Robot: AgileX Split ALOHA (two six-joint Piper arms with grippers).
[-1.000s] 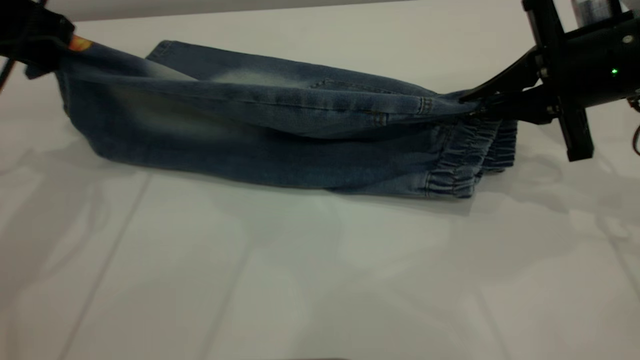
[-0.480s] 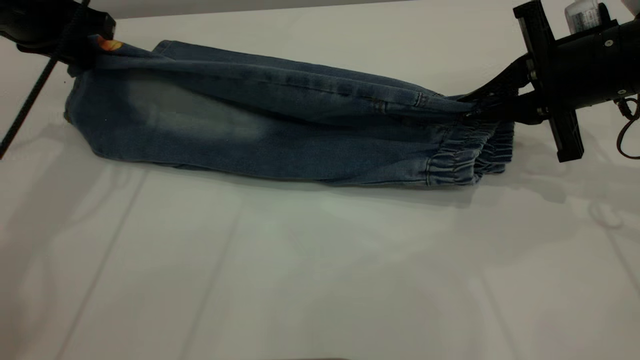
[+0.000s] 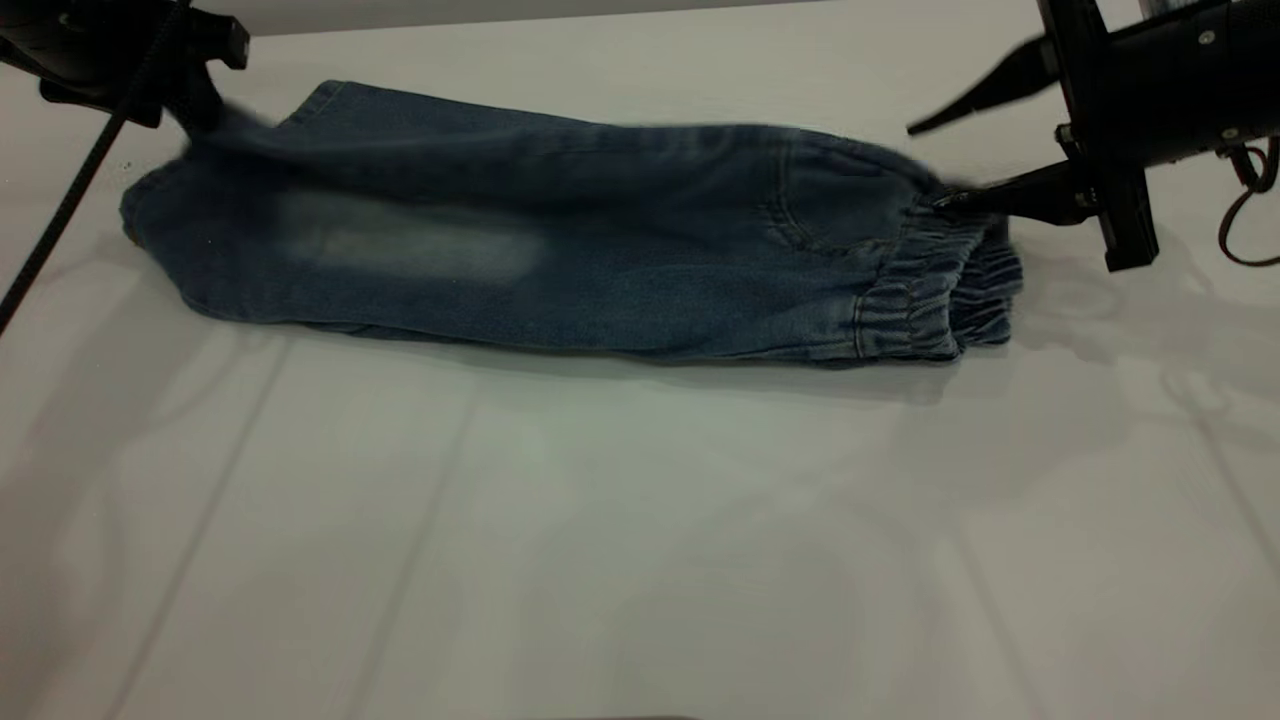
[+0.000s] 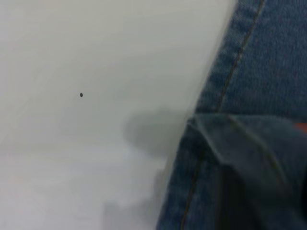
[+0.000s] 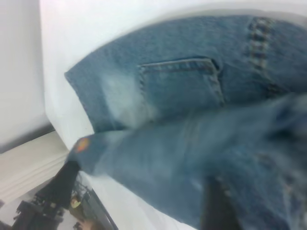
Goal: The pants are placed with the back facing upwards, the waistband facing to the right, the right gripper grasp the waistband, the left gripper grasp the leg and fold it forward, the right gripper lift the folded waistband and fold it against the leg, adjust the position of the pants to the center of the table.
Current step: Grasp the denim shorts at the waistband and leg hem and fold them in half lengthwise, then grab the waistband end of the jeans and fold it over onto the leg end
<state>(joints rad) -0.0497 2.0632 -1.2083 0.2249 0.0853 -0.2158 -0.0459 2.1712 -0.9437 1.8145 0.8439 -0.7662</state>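
The denim pants [image 3: 600,260] lie folded lengthwise on the white table [image 3: 600,550], with the gathered waistband [image 3: 930,300] at the right. My right gripper [image 3: 925,165] hovers open just over the waistband. Its upper finger is raised and its lower finger [image 3: 1000,195] is at the band's top edge, holding nothing. At the far left my left gripper [image 3: 200,105] is opening at the end of the leg [image 5: 82,144], whose orange print shows in the right wrist view. A back pocket [image 5: 177,86] also shows there. In the left wrist view, a fold of denim [image 4: 249,143] covers the left fingers.
A black cable [image 3: 60,210] hangs from the left arm down past the pants' left end. Bare table stretches in front of the pants, and the table's far edge [image 3: 500,18] runs close behind them.
The right gripper has opened and let go of the waistband, which dropped onto the lower layer. The lifted upper layer has come down over the pants. The left gripper moved right and lower.
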